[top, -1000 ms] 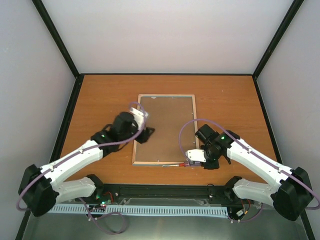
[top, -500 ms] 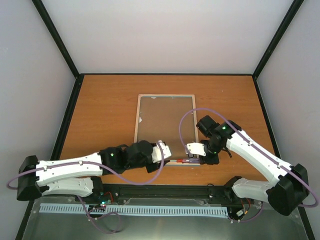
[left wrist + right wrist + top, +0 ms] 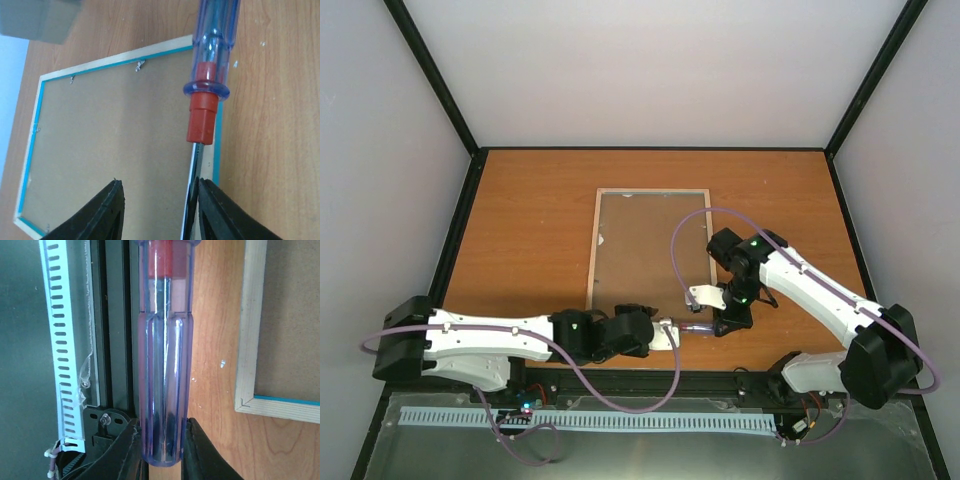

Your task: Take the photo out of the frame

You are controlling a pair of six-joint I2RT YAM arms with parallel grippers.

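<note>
The frame [image 3: 592, 262] lies face down, its pale wood rim [image 3: 115, 54] and turquoise edge showing around the brown backing board [image 3: 115, 145]. The photo is hidden. My right gripper [image 3: 161, 450] is shut on the clear blue handle of a screwdriver [image 3: 162, 365], held low by the frame's near right corner [image 3: 250, 400]. Seen from the left wrist, the screwdriver [image 3: 212, 45] has a red collar, and its metal shaft runs down between the fingers of my left gripper [image 3: 157, 210]. That gripper is open, and the shaft rests against its right finger [image 3: 217, 212].
Both grippers meet at the frame's near edge [image 3: 650, 322], close to the table's front edge. A black rail and a white slotted cable duct [image 3: 62, 340] run just beyond it. Small metal tabs [image 3: 140, 65] sit around the frame's rim.
My left arm has swung from the frame's left rim down to its near edge, onto the screwdriver's shaft, its jaws narrowing. My right gripper shifted slightly, still holding the screwdriver.
</note>
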